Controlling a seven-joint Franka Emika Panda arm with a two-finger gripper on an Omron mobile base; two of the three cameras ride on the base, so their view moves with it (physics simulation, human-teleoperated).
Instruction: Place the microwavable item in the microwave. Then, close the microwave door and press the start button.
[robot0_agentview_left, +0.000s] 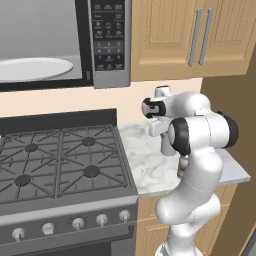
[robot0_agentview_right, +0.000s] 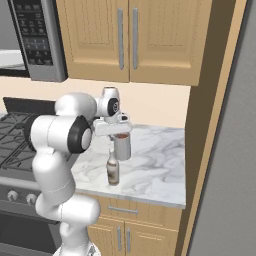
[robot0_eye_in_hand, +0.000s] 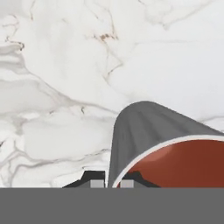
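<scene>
The microwavable item (robot0_agentview_right: 123, 147), a grey cup with reddish contents, stands on the marble counter (robot0_agentview_right: 155, 165) right under my hand. In the hand view the cup (robot0_eye_in_hand: 144, 127) fills the lower right, and its rim wall sits between the two fingertips. My gripper (robot0_eye_in_hand: 112, 183) is open around that wall at the cup's near edge; from the right base it (robot0_agentview_right: 119, 135) points down onto the cup's top. The microwave (robot0_agentview_left: 110, 45) hangs up left over the stove, its cavity open to view with the white turntable (robot0_agentview_left: 30, 69) inside. The microwave door is out of view.
A small brown-and-white bottle (robot0_agentview_right: 113, 172) stands just in front of the cup, near the counter's front edge. The gas stove (robot0_agentview_left: 60, 160) lies left of the counter. Wooden wall cabinets (robot0_agentview_right: 125, 40) hang above, and a tall wooden panel (robot0_agentview_right: 210, 125) bounds the counter on the right.
</scene>
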